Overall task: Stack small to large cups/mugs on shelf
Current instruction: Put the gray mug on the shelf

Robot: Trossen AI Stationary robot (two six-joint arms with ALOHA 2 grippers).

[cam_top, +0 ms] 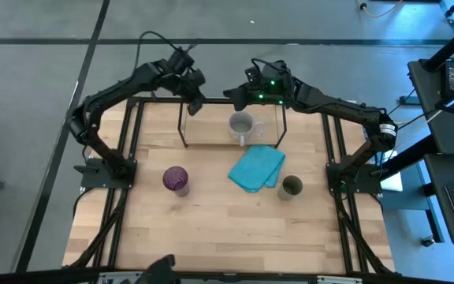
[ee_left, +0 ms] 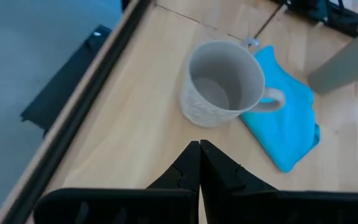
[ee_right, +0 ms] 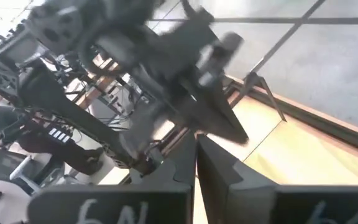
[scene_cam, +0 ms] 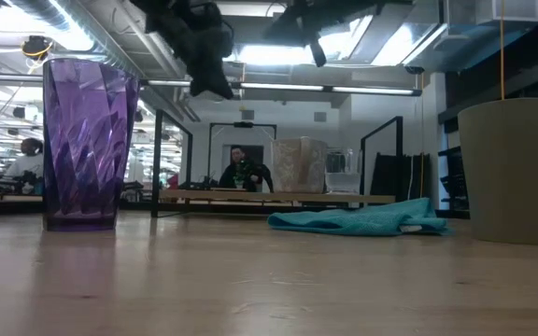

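Overhead, we see the left gripper (cam_top: 195, 106) pinched shut on nothing over the shelf (cam_top: 184, 136) at the table's (cam_top: 211, 229) far edge, the right gripper (cam_top: 232, 95) likewise closed and empty beside it. On the shelf base stands the grey mug (cam_top: 242, 125); purple tumbler (cam_top: 176, 180) mid-left, olive cup (cam_top: 291, 187) mid-right, turquoise cloth (cam_top: 256, 168) between. Low view: tumbler left, cloth centre, olive cup right, a person seated far behind. Left wrist: fingers (ee_left: 191, 167) pressed together, mug just beyond overlapping the cloth in view. Right wrist: blurred other arm.
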